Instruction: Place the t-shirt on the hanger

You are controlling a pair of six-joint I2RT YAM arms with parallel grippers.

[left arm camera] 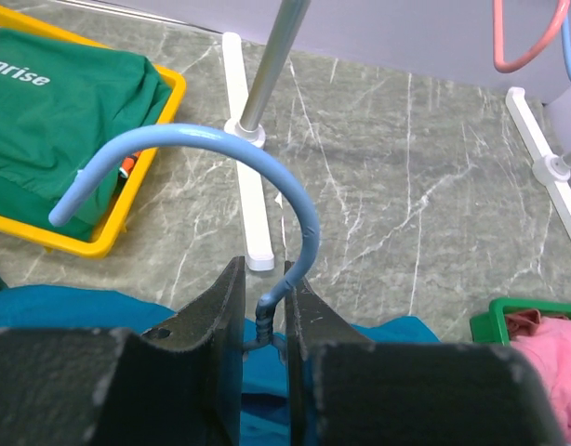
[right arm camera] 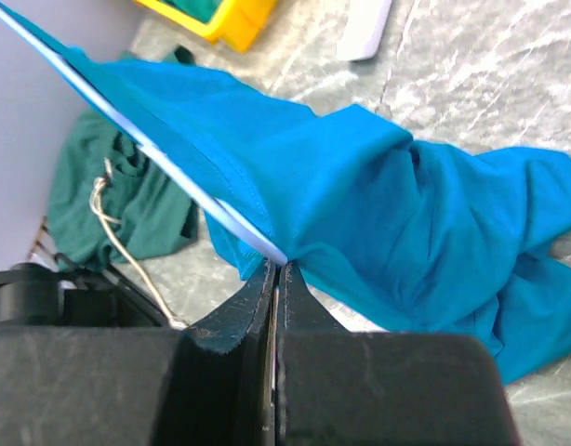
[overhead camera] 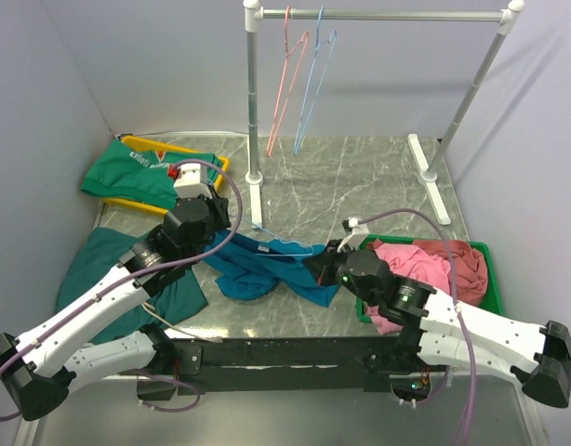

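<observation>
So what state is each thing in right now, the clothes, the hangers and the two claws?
left gripper: shut on the light blue hanger, just below its hook
right gripper: shut on an edge of the t-shirt
t-shirt: partly on the light blue hanger
pink hanger: hanging on the rail
second blue hanger: hanging on the rail
green garment: lying in the yellow tray
pink garment: heaped in the green bin

— What kind of place is this?
— A robot lab's test cell: two white arms (overhead camera: 99, 302) bolted to a marble-look table (overhead camera: 360, 177), plain walls (overhead camera: 155, 65) closing it in.
— What else says lab?
— The props: a white rail (overhead camera: 378, 15) beyond both grippers, a yellow tray (left arm camera: 163, 121) of cloth past the left gripper (left arm camera: 263, 279), a green bin (overhead camera: 493, 277) just right of the right gripper (right arm camera: 274, 274).
</observation>
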